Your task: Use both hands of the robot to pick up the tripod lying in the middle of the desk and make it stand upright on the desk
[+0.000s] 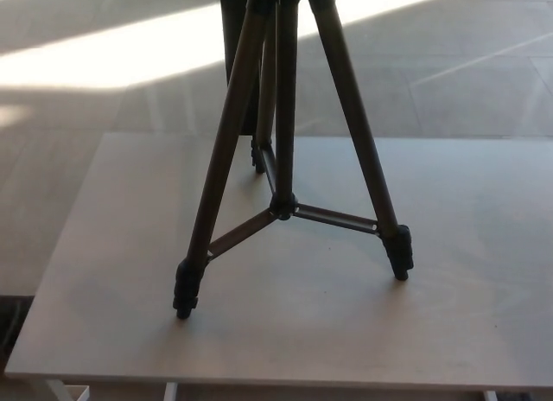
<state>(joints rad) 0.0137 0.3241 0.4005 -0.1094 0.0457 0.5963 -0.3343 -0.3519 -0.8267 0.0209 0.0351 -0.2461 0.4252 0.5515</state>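
The tripod (pixel 283 150) stands upright on the desk (pixel 467 315), its three dark bronze legs spread. One black foot rests near the front left (pixel 184 295), one at the right (pixel 402 256), and one at the back (pixel 257 159). Braces join the legs at a central hub (pixel 282 206). Its top runs out of the picture at the upper edge. Neither of my hands shows in the head view.
The pale wooden desk has its front edge (pixel 259 375) near the bottom of the picture and its left edge (pixel 60 245) slanting. Beyond it lies a tiled floor with a bright sunlit band (pixel 112 55). A dark post (pixel 232 47) stands behind the tripod.
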